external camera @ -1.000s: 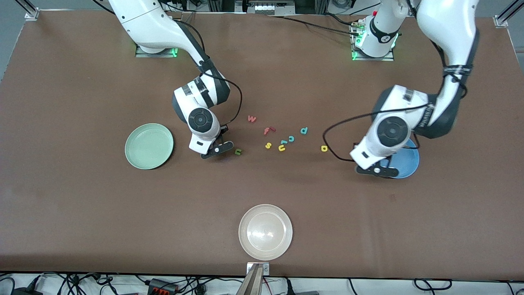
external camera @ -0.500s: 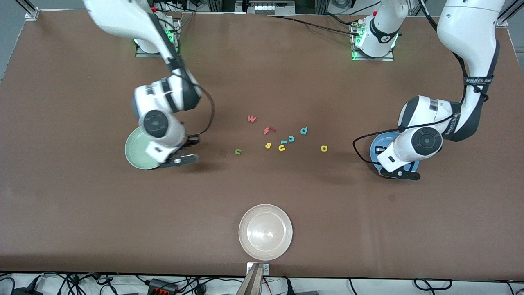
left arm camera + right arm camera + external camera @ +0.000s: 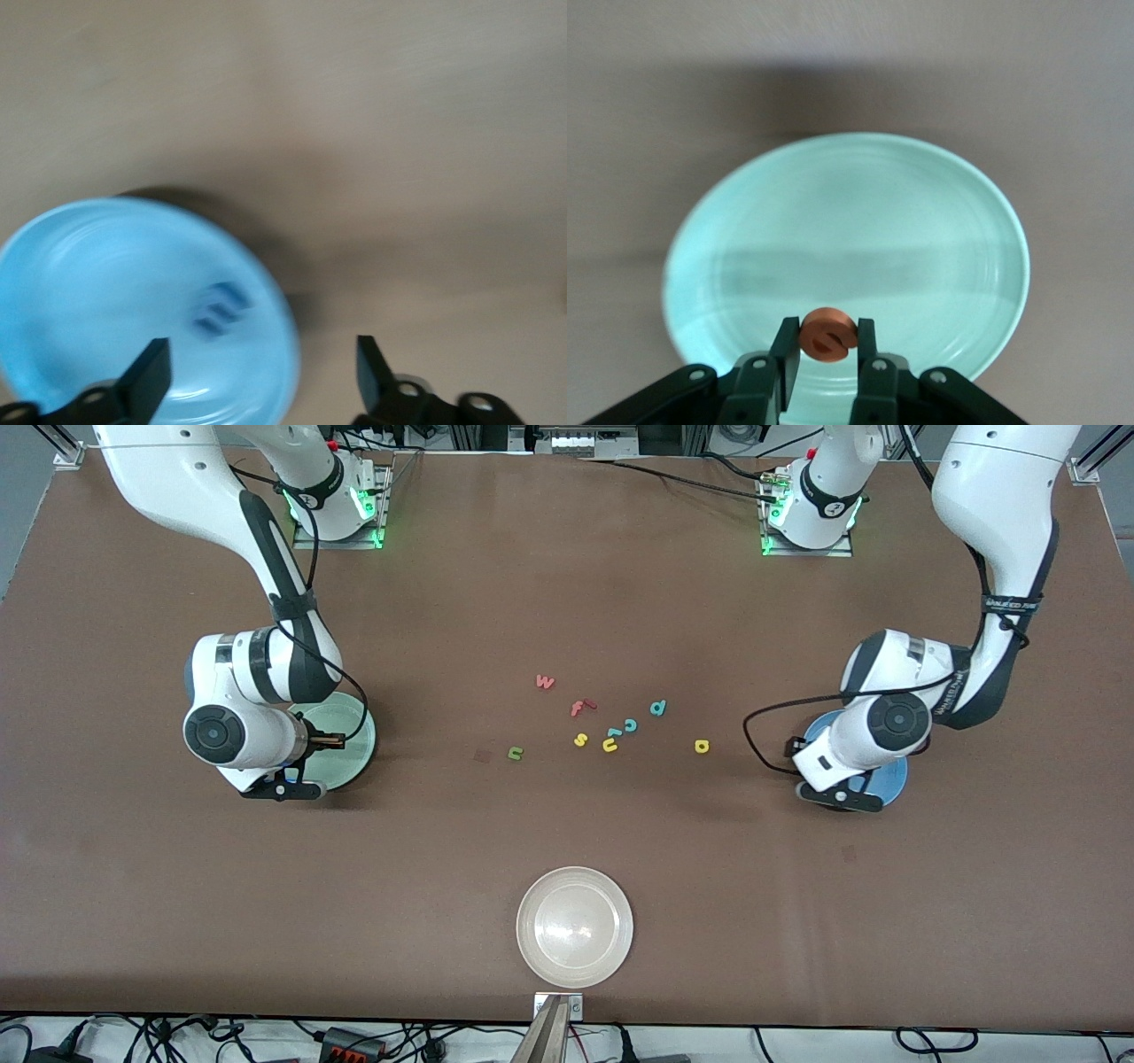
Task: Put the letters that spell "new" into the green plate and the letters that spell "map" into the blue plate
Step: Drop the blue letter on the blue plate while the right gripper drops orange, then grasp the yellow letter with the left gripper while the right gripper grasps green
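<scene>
Right gripper (image 3: 824,354) clamps orange e (image 3: 827,334) over green plate (image 3: 921,230): release next. Left gripper (image 3: 257,376) spread wide over blue plate (image 3: 89,292), blue m (image 3: 220,307) inside.

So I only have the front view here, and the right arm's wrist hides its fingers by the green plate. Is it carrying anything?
Observer: Yes. The right wrist view shows the right gripper shut on the orange e, above the green plate.
Reviewer: And the left one, at the blue plate?
Observer: The left gripper is open and holds nothing. It is over the edge of the blue plate.
Reviewer: Anything in that plate?
Observer: The blue m lies in it, blurred but apart from the fingers.
</scene>
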